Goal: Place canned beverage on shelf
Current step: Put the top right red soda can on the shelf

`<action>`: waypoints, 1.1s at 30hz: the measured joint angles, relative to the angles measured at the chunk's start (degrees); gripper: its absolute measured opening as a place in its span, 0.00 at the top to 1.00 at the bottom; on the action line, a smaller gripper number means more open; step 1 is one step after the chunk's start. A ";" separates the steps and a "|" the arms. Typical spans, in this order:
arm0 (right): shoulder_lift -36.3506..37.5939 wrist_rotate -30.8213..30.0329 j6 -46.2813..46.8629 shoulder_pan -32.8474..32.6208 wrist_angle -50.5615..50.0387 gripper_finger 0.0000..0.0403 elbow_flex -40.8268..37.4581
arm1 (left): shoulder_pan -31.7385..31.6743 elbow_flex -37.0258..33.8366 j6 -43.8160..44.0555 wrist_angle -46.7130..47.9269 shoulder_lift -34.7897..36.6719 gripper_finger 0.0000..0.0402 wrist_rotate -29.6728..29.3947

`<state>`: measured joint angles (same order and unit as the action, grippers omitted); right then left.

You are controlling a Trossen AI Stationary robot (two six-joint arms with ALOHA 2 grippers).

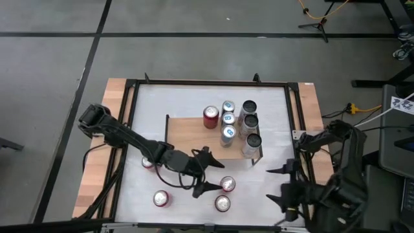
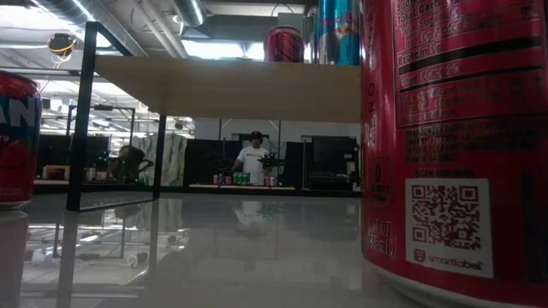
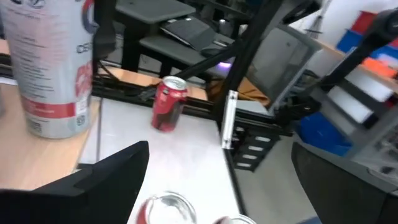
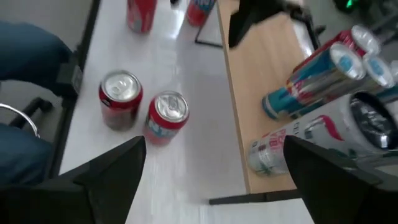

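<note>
The shelf (image 1: 194,133) is a low wooden board on thin black legs in the middle of the white table. On it stand a red can (image 1: 210,117), three blue-and-silver cans (image 1: 228,120) and three tall dark-topped cans (image 1: 250,124). Several red cans stand on the table before it, two of them (image 1: 228,184) (image 1: 222,203) side by side. My left gripper (image 1: 210,173) hovers open just left of that pair, at the shelf's near edge. My right gripper (image 1: 272,184) hangs open to the right of the pair, above the table, pointing down at them (image 4: 168,117).
Two more red cans (image 1: 149,162) (image 1: 161,198) stand at the near left. The left wrist view shows another red can (image 3: 169,102) by the table's black frame. The low view has one red can (image 2: 454,137) close up and another (image 2: 17,141) at the left.
</note>
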<state>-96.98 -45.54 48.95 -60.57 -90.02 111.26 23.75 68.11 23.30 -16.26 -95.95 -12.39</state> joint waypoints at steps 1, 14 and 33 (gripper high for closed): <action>0.44 -0.98 -0.04 -0.62 0.00 0.08 0.00 | 0.14 0.52 -0.65 0.06 -0.56 0.03 -1.01; 9.37 -8.79 5.08 -2.41 -0.04 0.08 -12.73 | 3.30 15.59 -16.56 15.23 -10.17 0.03 -11.05; 12.78 -8.90 21.29 -2.41 9.18 0.08 -29.92 | 2.97 16.51 -17.51 18.29 -13.70 0.03 -10.88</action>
<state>-84.20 -54.44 70.24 -62.98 -80.84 81.34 26.72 84.62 5.78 2.03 -109.65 -23.26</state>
